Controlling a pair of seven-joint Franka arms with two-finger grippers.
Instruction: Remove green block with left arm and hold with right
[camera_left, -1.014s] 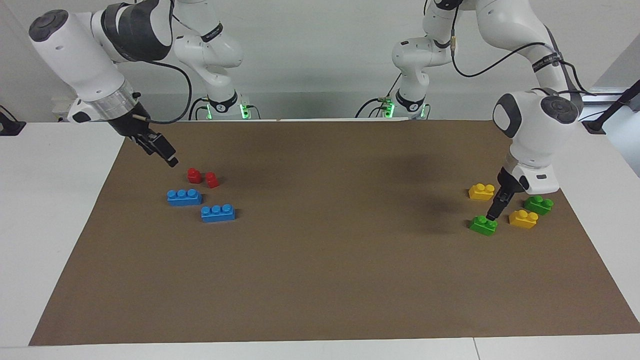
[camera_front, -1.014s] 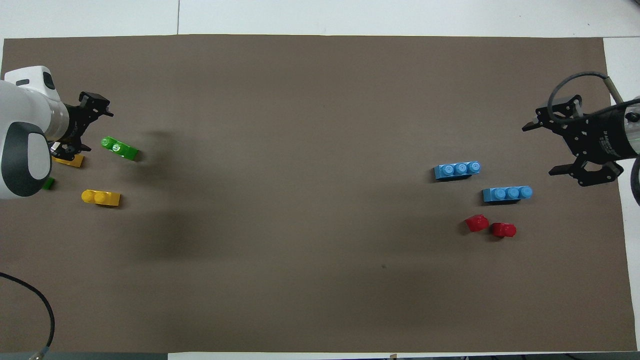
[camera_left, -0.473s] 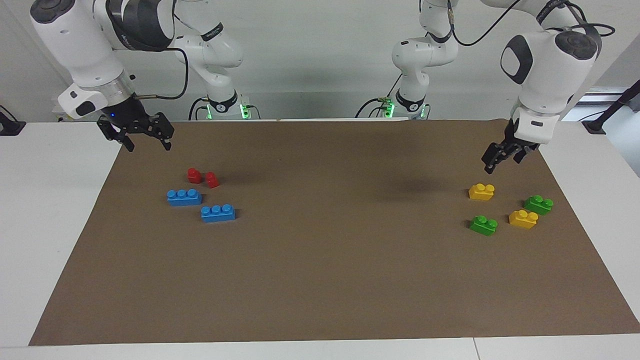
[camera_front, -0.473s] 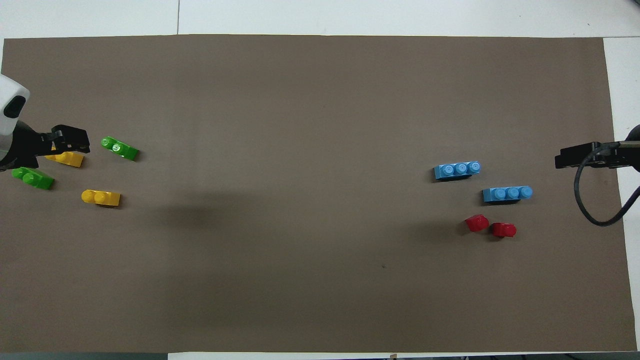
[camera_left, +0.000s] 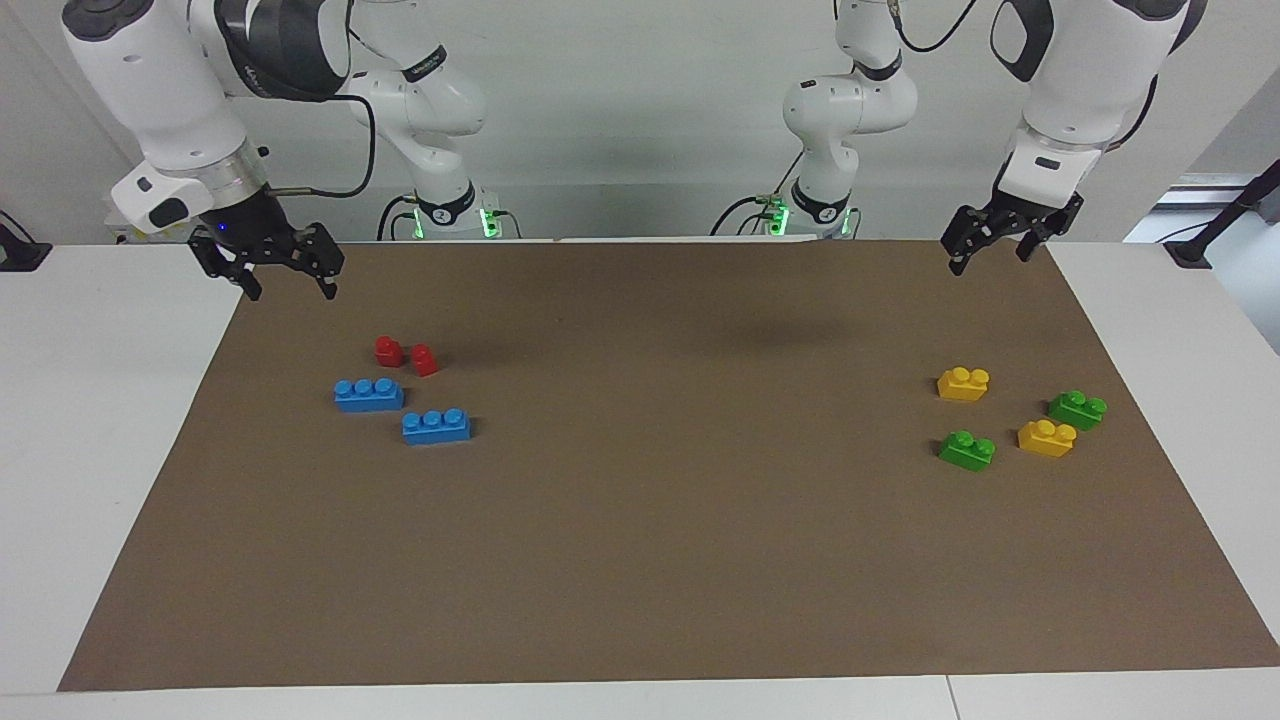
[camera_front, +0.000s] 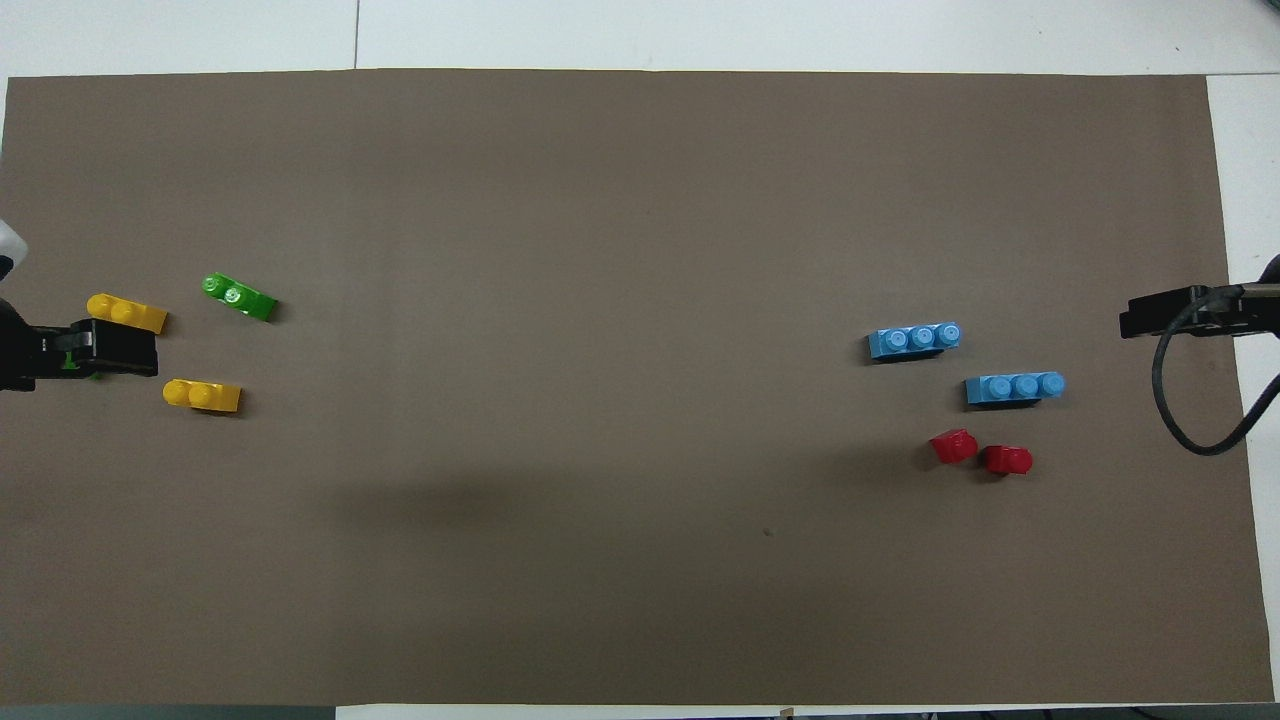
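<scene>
Two green blocks lie on the brown mat (camera_left: 640, 560) at the left arm's end. One green block (camera_left: 967, 450) (camera_front: 238, 297) is farther from the robots. The other green block (camera_left: 1077, 409) is nearer to them, and in the overhead view it is almost wholly covered by the left gripper. My left gripper (camera_left: 988, 255) (camera_front: 100, 348) is open and empty, raised over the bricks at the left arm's end, well above both green blocks. My right gripper (camera_left: 290, 288) (camera_front: 1165, 312) is open and empty, raised over the mat at the right arm's end.
Two yellow two-stud bricks (camera_left: 963, 383) (camera_left: 1046, 438) lie among the green blocks. At the right arm's end lie two blue three-stud bricks (camera_left: 368, 393) (camera_left: 436, 426) and two small red bricks (camera_left: 389, 350) (camera_left: 424, 359). White table (camera_left: 100, 420) surrounds the mat.
My left gripper has lifted empty from the farther green block and drawn back toward the robots. My right gripper has risen a little and turned. No brick has moved.
</scene>
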